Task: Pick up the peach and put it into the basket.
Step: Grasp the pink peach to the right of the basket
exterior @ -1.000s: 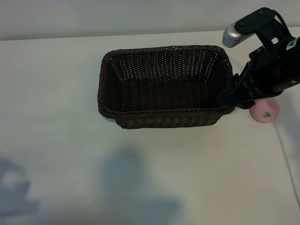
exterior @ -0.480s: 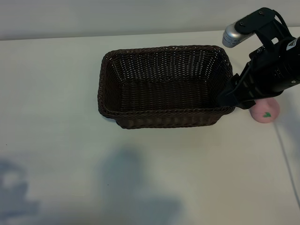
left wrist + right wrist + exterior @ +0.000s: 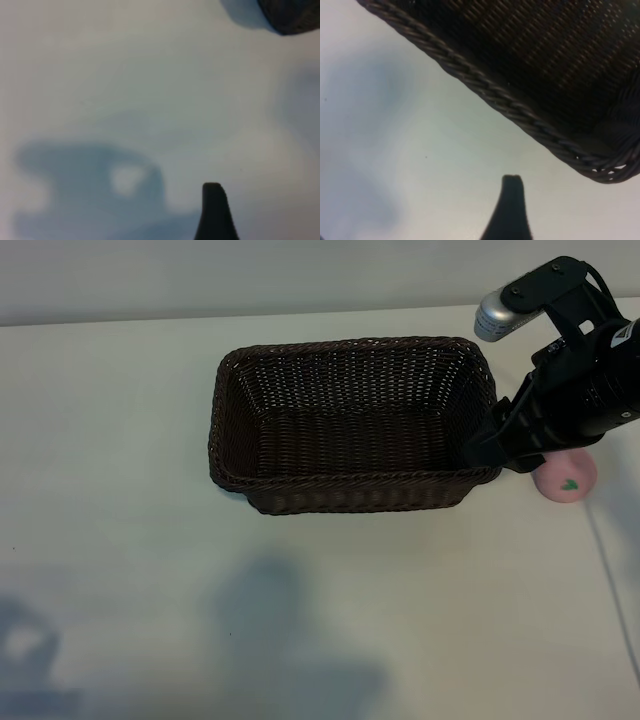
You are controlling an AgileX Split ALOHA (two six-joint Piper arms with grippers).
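Fingers first: only one dark fingertip (image 3: 214, 210) of the left gripper shows, in its wrist view, over bare table (image 3: 120, 440); its partner is cut off, so I cannot tell how far apart the pair stands. That arm is absent from the exterior view, where only shadows fall at the near left.

At centre sits the basket (image 3: 350, 425), empty, mouth up.

Further right, the right gripper (image 3: 485, 452) hangs by the basket's right end, near its front corner. Its wrist view gives one fingertip (image 3: 511, 205) and the woven rim, no second finger; the jaws stand wide apart, with nothing between them.

Rightmost, the peach (image 3: 566, 477) rests on the table just beside the basket's right end, partly hidden behind the right arm. Neither wrist camera sees it.

It looks light, smooth and round, so probably prone to roll or squirt out under an off-centre pinch. I would grip it across its widest middle, pads on opposite sides. Whether it is soft or hard cannot be judged.
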